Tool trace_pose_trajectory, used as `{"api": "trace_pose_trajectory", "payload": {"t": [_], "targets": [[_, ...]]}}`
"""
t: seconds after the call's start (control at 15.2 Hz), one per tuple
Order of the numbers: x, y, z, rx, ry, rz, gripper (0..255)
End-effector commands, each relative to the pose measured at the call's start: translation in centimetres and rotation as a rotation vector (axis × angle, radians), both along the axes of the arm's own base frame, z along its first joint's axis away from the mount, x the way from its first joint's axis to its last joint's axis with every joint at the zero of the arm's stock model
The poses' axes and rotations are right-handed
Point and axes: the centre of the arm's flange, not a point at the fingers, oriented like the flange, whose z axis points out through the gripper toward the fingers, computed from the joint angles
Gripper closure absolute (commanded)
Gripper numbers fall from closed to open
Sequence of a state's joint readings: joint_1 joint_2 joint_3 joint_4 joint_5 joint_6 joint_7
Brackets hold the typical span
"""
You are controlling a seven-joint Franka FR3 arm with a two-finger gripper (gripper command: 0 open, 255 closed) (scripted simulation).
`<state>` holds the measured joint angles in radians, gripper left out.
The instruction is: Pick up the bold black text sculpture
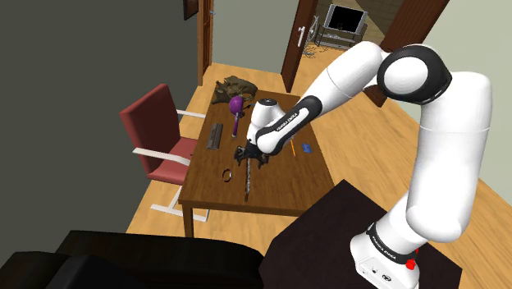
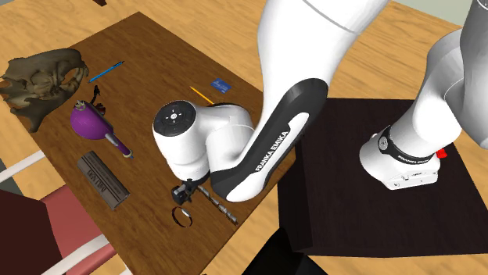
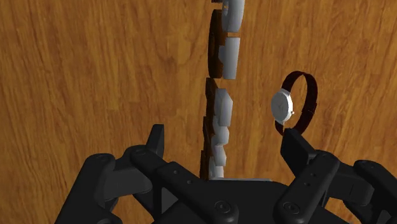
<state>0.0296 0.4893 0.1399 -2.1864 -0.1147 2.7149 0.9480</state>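
The text sculpture [image 3: 224, 102] is a long row of pale grey letters with dark brown sides, standing upright on the wooden table [image 1: 271, 193]. It appears as a thin strip [image 1: 246, 179] in the shoulder view and pokes out from under the hand [image 2: 221, 208] in the second exterior view. My black gripper [image 3: 224, 133] hangs low over it, open, with the row running between the two fingers and touching neither. The same gripper [image 1: 249, 156] points straight down near the table's middle, and the white wrist hides most of it [image 2: 186, 191].
A brown-strapped wristwatch [image 3: 294, 105] lies close beside one finger [image 1: 227, 173]. A purple bulb-shaped object [image 2: 90, 123], a grey bar [image 2: 103, 180], a brown skull-like thing [image 2: 43, 78], an orange pencil [image 2: 202, 94] and a small blue card [image 2: 220, 84] are also on the table. A red chair [image 1: 160, 135] stands alongside.
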Motion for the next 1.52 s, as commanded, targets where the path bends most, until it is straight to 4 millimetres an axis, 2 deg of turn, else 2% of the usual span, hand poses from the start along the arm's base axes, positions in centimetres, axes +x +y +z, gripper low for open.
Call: {"api": "trace_pose_trajectory", "payload": {"t": [0.0,0.2,0.33,0.4,0.99,1.45], "targets": [[0.0,0.1,-1.0,0.000,-0.001,-0.003,0],[0.0,0.1,-2.6,0.000,-0.001,-0.003,0],[0.0,0.1,-2.9,0.000,-0.001,-0.003,0],[0.0,0.0,-3.0,0.000,-0.001,-0.003,255],[0.0,0.1,-2.9,0.000,-0.001,-0.003,255],[0.0,0.1,0.8,0.000,-0.001,-0.003,255]]}}
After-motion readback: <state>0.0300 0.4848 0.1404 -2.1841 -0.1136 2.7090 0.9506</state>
